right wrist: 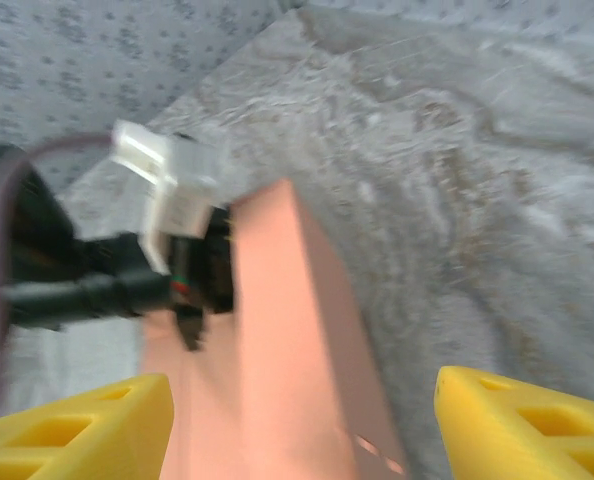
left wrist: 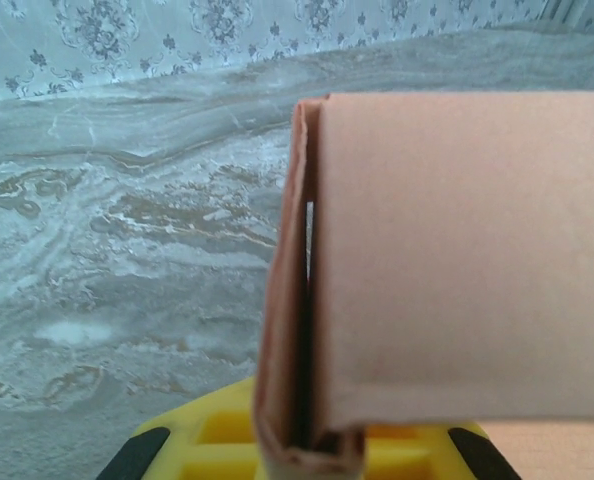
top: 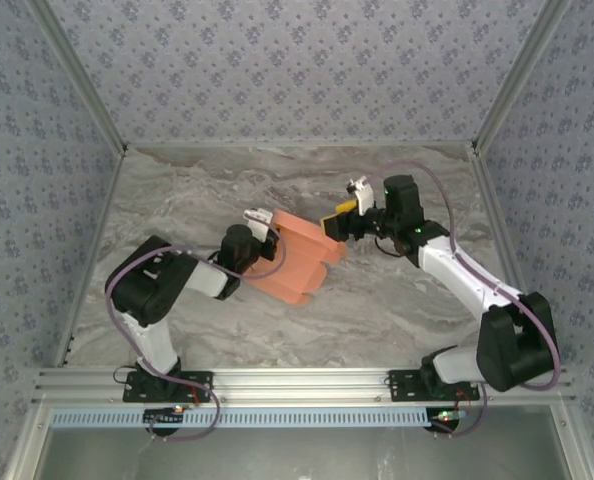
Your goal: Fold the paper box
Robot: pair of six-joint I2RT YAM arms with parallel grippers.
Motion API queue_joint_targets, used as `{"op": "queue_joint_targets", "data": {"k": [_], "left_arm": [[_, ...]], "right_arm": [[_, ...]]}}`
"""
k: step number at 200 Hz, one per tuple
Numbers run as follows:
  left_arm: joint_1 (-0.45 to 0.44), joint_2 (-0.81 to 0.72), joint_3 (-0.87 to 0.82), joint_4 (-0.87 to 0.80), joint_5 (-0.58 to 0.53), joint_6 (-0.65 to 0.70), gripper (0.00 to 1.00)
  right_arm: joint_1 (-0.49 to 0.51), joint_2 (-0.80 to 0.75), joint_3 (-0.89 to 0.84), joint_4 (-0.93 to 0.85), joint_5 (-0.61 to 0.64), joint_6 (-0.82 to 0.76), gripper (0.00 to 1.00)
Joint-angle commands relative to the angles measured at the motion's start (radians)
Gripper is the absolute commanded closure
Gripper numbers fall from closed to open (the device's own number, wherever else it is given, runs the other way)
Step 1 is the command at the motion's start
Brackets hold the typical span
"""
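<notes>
- Box [top: 295, 262] is looking half-folded, sitting mid table [top: 177, 200]; loose flaps are waiting.
- Left gripper [left wrist: 307, 455] is pinching its doubled edge.
- Right gripper [right wrist: 297, 425] is hovering spread at its other end.

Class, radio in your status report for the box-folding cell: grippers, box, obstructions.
Left gripper shut on paper box edge. Right gripper open, straddling the opposite end. Left gripper lies to the left of right.
</notes>
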Motion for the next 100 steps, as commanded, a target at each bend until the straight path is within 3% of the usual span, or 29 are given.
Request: {"op": "queue_joint_targets", "data": {"k": [1, 24, 100], "left_arm": [[0.030, -0.089, -0.007, -0.073, 0.088, -0.043, 0.98], [0.077, -0.154, -0.016, -0.150, 0.153, -0.094, 0.98], [0.181, -0.251, -0.027, -0.274, 0.295, -0.098, 0.99]], "right_arm": [[-0.051, -0.024, -0.090, 0.140, 0.090, -0.084, 0.28], [-0.124, -0.051, -0.138, 0.224, -0.035, 0.008, 0.30], [-0.114, -0.148, -0.170, 0.142, -0.097, -0.168, 0.29]]}}
